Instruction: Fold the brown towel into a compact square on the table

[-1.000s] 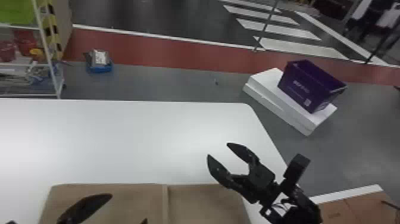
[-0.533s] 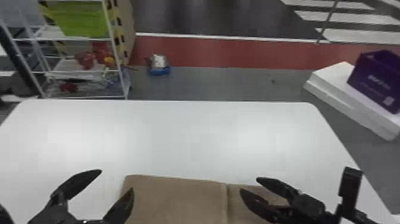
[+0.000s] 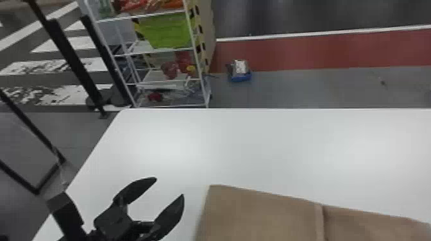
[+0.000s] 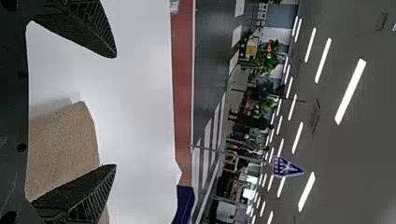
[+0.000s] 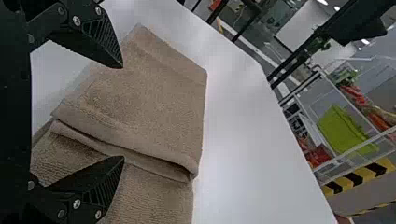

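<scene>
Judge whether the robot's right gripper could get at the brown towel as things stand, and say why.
Probably yes: the right gripper is open, with the towel lying uncovered on the table ahead of it, and I see nothing standing between them.

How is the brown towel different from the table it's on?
The towel is brown, but the table is white. The towel looks fuzzy, while the table looks smooth. The towel has folded layers, but the table is one flat top, and much bigger. Both have mostly straight edges.
</scene>
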Robot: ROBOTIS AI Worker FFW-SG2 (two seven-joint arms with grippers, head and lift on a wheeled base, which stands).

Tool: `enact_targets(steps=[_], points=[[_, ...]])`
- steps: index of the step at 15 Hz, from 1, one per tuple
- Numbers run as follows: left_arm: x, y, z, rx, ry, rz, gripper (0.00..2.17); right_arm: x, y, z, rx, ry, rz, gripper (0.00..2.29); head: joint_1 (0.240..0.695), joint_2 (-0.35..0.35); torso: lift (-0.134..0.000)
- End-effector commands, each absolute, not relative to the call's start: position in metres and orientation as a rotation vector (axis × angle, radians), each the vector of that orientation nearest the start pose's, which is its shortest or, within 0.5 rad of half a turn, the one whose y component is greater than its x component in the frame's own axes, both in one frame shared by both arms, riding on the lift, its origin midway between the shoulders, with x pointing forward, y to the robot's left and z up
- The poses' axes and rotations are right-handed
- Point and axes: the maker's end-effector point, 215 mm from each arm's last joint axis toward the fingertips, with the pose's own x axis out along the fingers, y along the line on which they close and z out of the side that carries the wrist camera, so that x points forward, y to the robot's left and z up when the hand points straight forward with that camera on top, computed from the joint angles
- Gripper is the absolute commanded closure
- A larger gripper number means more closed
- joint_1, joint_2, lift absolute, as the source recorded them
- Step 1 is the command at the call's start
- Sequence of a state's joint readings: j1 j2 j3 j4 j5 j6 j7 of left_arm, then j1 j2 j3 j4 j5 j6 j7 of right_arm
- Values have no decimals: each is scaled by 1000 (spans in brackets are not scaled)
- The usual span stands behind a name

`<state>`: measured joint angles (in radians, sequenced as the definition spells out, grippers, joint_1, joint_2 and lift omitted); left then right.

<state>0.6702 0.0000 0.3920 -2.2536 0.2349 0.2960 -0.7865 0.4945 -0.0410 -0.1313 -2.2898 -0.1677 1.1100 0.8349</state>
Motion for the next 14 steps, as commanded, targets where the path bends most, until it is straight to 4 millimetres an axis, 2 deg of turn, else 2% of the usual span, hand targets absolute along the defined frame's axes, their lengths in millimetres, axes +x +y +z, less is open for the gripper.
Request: enact_targets(steps=[1,3,6,8,11,14], points=[[351,261,-347,-141,214,-472,46,305,-92,-439,422,821,759,245,695,243,-124],[349,264,-348,-144,213,-472,46,300,-92,-441,443,861,754,275,695,285,-124],[350,267,-350,-151,214,-473,49,291,-100,-441,475,934,729,275,695,300,-124],[350,269,-353,-155,217,-472,49,297,-113,-437,486,951,695,275,695,301,-124],[351,268,-355,-161,218,-475,53,315,-119,-432,488,966,673,275,695,278,-124],[350,268,-355,-160,218,-480,53,325,-120,-440,500,1029,651,275,695,256,-124]])
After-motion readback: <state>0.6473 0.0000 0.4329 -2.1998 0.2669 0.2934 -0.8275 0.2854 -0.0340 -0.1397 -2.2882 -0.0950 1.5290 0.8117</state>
